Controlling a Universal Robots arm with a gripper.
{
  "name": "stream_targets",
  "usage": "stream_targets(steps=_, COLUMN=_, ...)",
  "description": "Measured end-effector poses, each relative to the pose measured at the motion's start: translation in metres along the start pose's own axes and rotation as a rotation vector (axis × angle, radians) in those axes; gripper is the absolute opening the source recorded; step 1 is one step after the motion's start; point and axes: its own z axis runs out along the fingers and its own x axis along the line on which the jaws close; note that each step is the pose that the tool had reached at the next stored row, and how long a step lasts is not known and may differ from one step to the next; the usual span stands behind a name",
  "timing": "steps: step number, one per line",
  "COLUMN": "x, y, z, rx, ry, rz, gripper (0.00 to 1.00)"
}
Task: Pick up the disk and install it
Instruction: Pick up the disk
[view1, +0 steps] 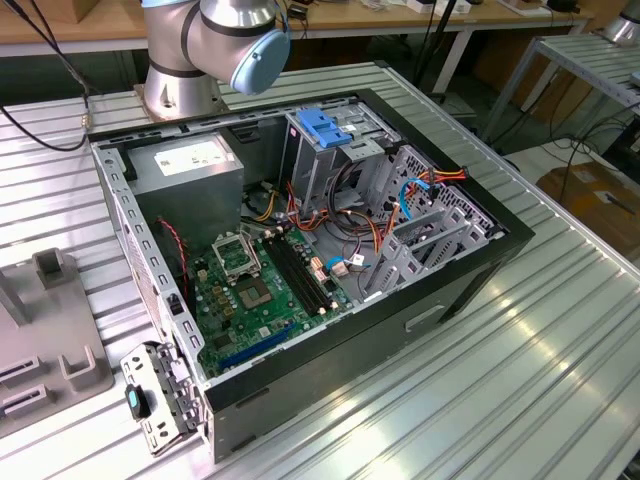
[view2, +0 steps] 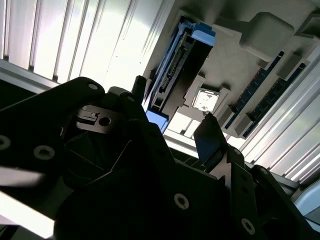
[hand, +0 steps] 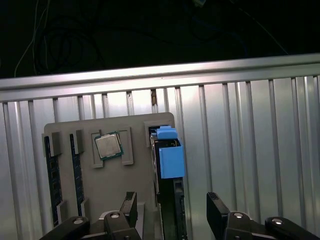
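- Holds nothing in the gripper (hand: 171, 209): jaws spread wide, poised over the disk (hand: 169, 162), one of the fingers (hand: 216, 210) to either side and a clear gap left on both.
- Not yet lifted: the disk stands on edge in a slot of a grey holder plate (hand: 140, 125), with the bright blue frame at the end nearer the plate's edge and the dark body running back between the fingers.
- Seen edge-on in the second wrist view too, with a blue tab at the far end and the connector side facing the ribbed metal.
- Beside the disk on the same plate: a processor chip (hand: 107, 146) lying flat in a square recess.
- Past the chip: two memory modules (hand: 50, 167) upright in narrow slots.
- Under the plate: a ribbed aluminium tabletop (hand: 250, 150).
- In the exterior view, on that tabletop: an open computer case (view1: 330, 368), lying on its side with the interior exposed.
- Inside the case: a green motherboard (view1: 260, 290), a grey power supply (view1: 190, 165) with a white label, and a metal drive cage topped by a blue plastic bracket (view1: 325, 125).
- Among the bays: loose orange and blue cables (view1: 425, 180).
- Behind the case: the arm's base (view1: 185, 80), bolted to the tabletop.
- At the exterior view's left edge, outside the case: part of the grey holder plate.
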Motion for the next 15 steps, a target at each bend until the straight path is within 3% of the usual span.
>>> stream_targets(steps=8, x=0.0, y=0.0, z=0.0005, rx=0.0001, ry=-0.0001, rz=0.0, gripper=0.66)
stream_targets(steps=15, x=0.0003, y=0.0002, z=0.0129, rx=0.0, ry=-0.0001, rz=-0.004, gripper=0.66)
